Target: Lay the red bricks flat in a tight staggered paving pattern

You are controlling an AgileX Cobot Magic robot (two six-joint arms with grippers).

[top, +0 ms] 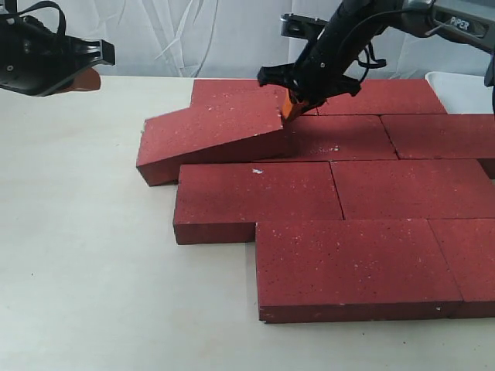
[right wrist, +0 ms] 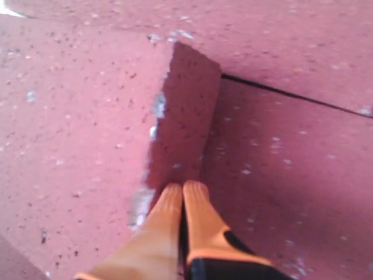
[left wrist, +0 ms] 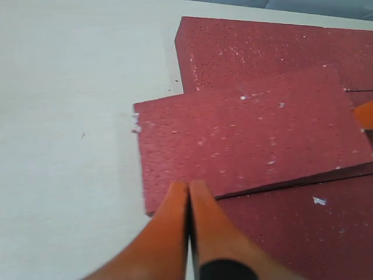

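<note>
Several red bricks (top: 340,189) lie flat in staggered rows on the white table (top: 85,255). One red brick (top: 213,131) is tilted: its right end rests raised on the neighbouring bricks, its left end is down on the table. My right gripper (top: 290,108) is shut, its orange tips pressed against the raised end face of that brick (right wrist: 183,140). The right gripper (right wrist: 183,186) holds nothing. My left gripper (top: 81,79) hovers high at the far left, shut and empty. In the left wrist view the left gripper (left wrist: 188,185) hangs above the tilted brick (left wrist: 250,134).
A white container (top: 468,89) stands at the back right beside the bricks. A white curtain hangs behind the table. Bare tabletop extends left of and in front of the bricks.
</note>
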